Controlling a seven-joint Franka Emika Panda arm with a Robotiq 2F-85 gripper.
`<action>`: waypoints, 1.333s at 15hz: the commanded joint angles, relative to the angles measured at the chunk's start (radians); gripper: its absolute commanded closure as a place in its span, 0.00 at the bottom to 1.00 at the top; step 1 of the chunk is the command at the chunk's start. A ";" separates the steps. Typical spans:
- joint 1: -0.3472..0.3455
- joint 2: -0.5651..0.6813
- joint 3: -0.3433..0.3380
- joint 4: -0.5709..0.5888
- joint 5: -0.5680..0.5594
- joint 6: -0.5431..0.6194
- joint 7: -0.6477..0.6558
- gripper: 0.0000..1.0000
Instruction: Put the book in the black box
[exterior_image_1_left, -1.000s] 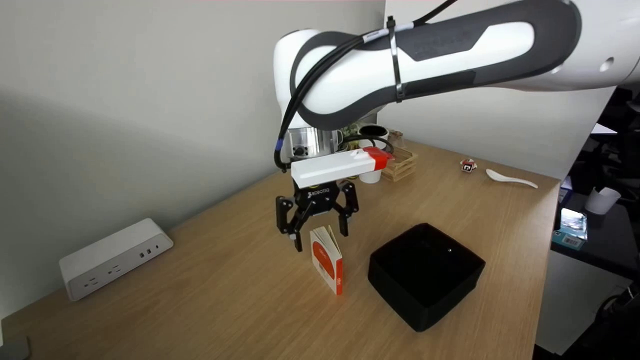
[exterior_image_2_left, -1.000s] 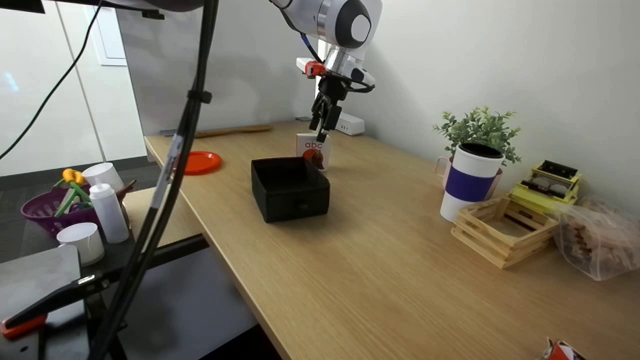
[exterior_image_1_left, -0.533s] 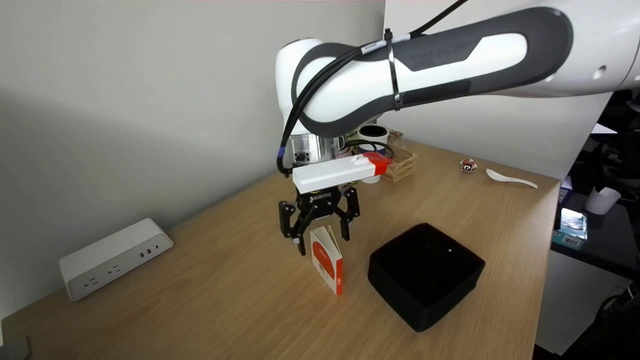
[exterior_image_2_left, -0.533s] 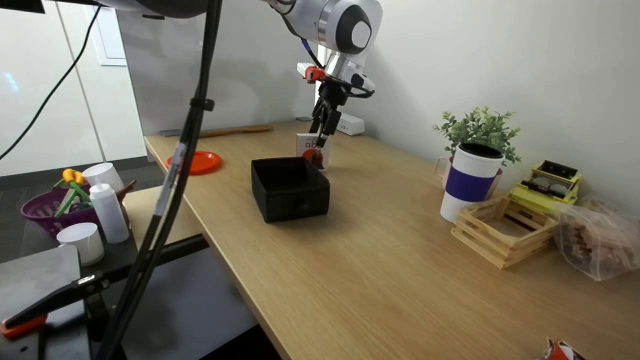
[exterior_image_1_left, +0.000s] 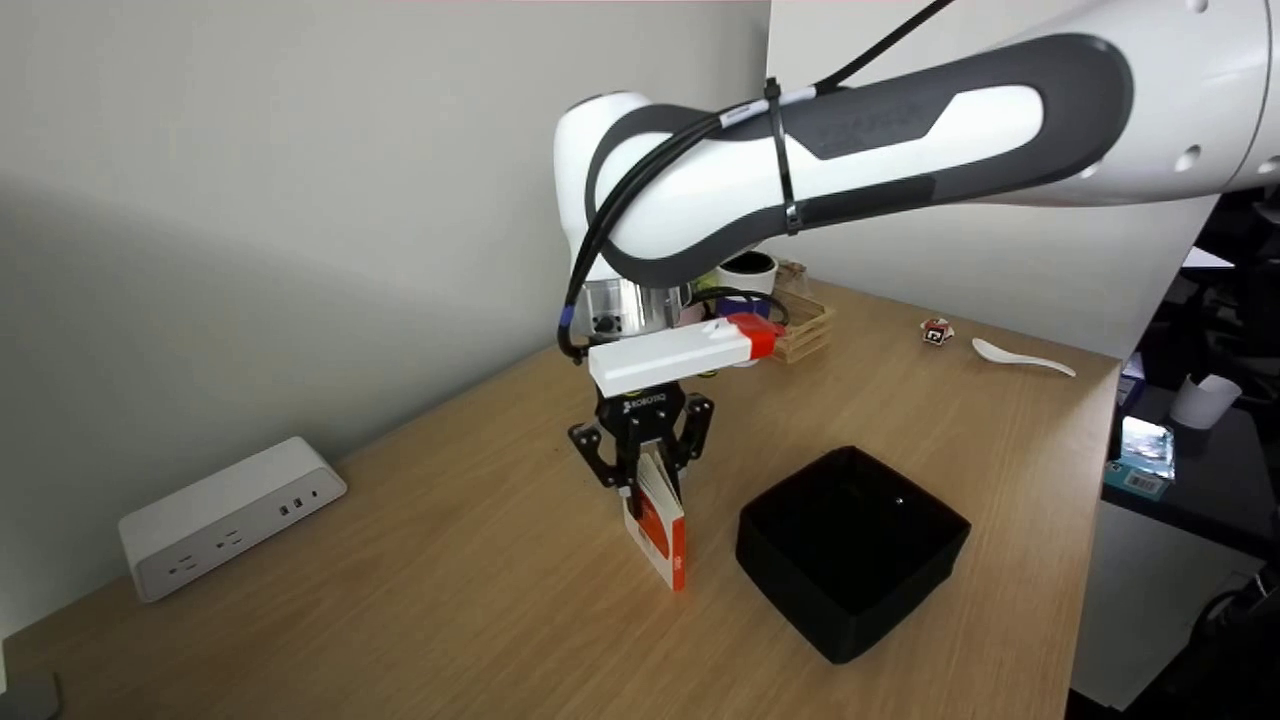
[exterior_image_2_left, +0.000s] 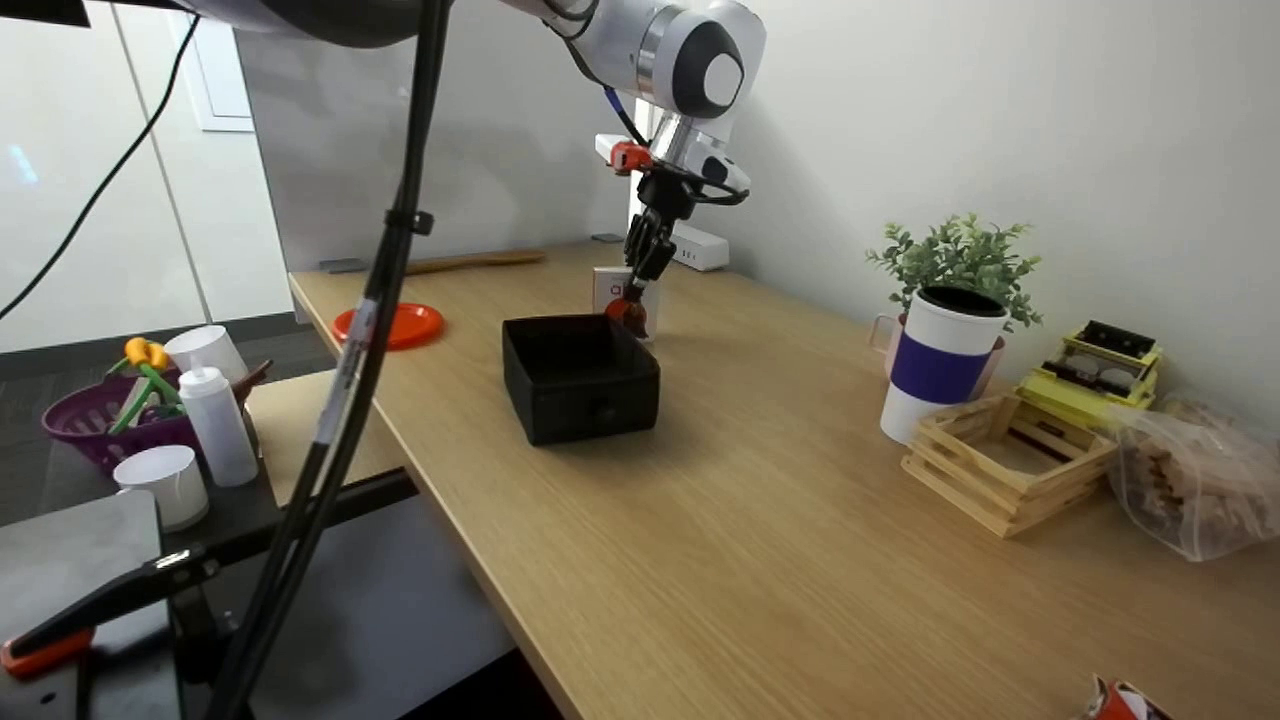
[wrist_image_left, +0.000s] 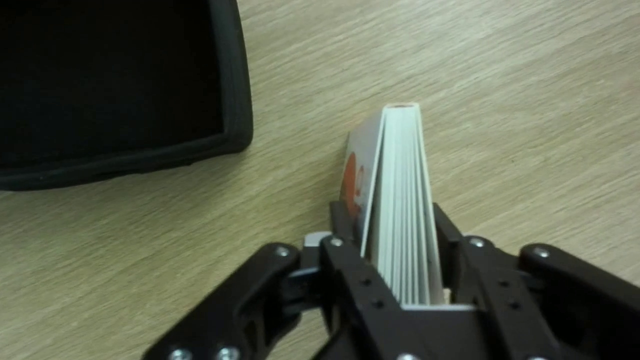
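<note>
1. Book: upright on the tabletop, well in from both long edges.
2. Held in the pincer, narrow on the end away from the spine, with a finger against each cover.
3. Near the book but apart: the black box, closer to the open long edge, with bare wood towards both book and edge.
4. Towards the wall-side edge, a wide stretch of bare wood between book and white power strip.
5. Just beside the open long edge, towards a corner in an exterior view: orange-red plate.
6. Near the opposite corner of that edge: white spoon.
</note>
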 joint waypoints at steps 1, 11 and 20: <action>-0.007 0.003 0.008 0.011 0.012 -0.011 0.006 0.90; 0.030 -0.163 -0.029 -0.080 -0.043 -0.077 0.084 0.96; 0.016 -0.306 0.000 -0.201 -0.031 -0.274 0.081 0.96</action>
